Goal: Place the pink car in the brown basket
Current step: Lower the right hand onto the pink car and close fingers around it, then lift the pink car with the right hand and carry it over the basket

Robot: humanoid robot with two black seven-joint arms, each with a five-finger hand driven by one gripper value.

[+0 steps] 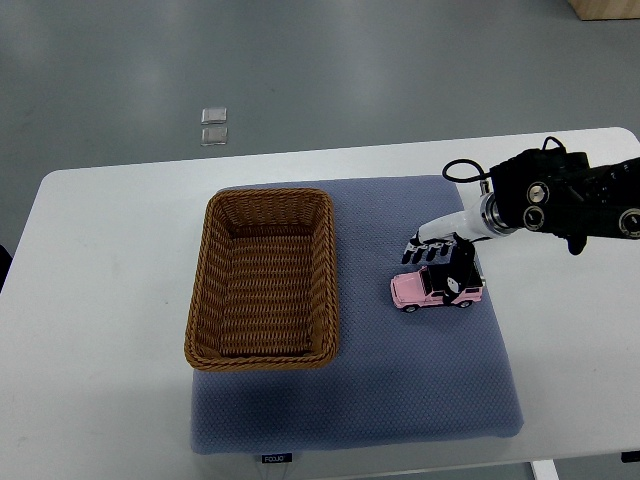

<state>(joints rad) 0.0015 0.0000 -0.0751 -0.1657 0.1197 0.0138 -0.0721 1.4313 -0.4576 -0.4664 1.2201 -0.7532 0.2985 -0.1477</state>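
A pink toy car (425, 291) stands on the blue mat (400, 390), to the right of the brown wicker basket (262, 280). The basket is empty. My right hand (444, 262) comes in from the right edge and sits over the rear half of the car, its dark thumb across the car's roof and its fingers open beyond the car's far side. The car's wheels still appear to rest on the mat. The left arm is out of view.
The mat lies on a white table (100, 330). Two small clear squares (213, 125) lie on the grey floor beyond the table's far edge. A black cable (462, 172) loops off my right wrist.
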